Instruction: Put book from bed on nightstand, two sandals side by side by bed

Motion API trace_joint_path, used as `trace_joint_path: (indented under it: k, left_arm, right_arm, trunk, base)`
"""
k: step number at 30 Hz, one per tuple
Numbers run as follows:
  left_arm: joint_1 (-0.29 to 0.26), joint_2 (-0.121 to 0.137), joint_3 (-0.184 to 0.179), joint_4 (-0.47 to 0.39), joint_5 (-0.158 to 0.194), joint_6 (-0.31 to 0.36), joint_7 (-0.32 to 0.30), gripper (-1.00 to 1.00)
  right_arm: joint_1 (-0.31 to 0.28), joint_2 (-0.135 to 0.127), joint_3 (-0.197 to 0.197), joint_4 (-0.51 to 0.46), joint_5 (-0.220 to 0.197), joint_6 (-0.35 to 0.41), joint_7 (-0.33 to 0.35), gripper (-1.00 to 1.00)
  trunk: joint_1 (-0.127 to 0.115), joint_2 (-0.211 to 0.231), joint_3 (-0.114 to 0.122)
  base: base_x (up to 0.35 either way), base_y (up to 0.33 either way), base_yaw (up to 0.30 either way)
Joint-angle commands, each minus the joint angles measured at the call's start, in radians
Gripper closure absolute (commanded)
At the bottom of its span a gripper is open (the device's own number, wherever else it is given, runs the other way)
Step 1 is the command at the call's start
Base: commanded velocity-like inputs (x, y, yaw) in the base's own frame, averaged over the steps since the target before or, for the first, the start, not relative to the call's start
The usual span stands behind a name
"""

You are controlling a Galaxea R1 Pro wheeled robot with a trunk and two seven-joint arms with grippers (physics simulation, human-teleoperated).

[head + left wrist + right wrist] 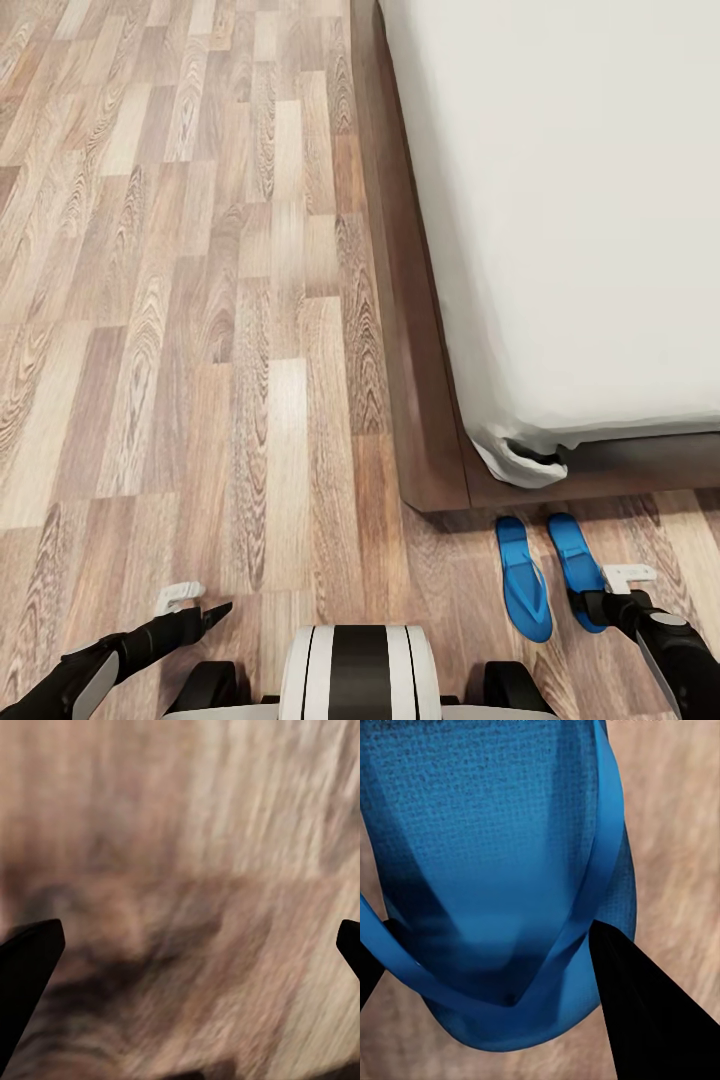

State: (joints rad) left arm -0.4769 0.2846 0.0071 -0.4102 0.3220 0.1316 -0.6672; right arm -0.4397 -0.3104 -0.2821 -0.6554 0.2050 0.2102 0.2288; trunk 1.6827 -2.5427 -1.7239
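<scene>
You are looking down at the near corner of the bed (600, 200), its white mattress filling the far right and its dark brown frame (400, 300) running along the left side and across the near end. The two sandals lie on the wood floor (200, 300) just near of that foot end, side by side and close together, toes pointing away from the bed. The left sandal (524, 580) lies free. The right sandal (577, 565) has your right gripper (600, 606) at its near end.

In the right wrist view that sandal (502, 847) sits right up against the camera, sole flat on the floor, its blue straps meeting in a V near the toe post. The dark fingers (641, 1012) stand on either side of the sole, so the jaws are spread about as wide as the sandal (whether they are actually pressing on it you cannot tell from here).

Your left gripper (205, 612) hangs low over bare floor at the near left, well apart from the sandals. Its wrist view shows blurred floorboards (195, 870), with one dark fingertip (26, 967) at each edge, so those jaws are wide apart and hold nothing.
</scene>
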Motion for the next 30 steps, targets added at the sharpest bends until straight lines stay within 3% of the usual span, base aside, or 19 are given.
trace_joint_path:
  k: [1, 30]
  left_arm:
    - [-0.002, -0.001, 0.004, -0.001, 0.022, 0.0, -0.003, -1.0]
    - [-0.002, -0.001, 0.004, -0.001, 0.022, 0.001, -0.007, -1.0]
  right_arm:
    - [-0.001, 0.001, -0.006, -0.005, -0.001, -0.018, 0.01, 1.0]
    - [-0.001, 0.002, -0.006, -0.004, -0.001, -0.018, 0.011, 1.0]
  trunk:
    - [0.0, 0.0, 0.0]
    - [-0.001, 0.0, 0.007]
  base:
    - [0.0, 0.0, 0.0]
    - [0.0, 0.0, 0.0]
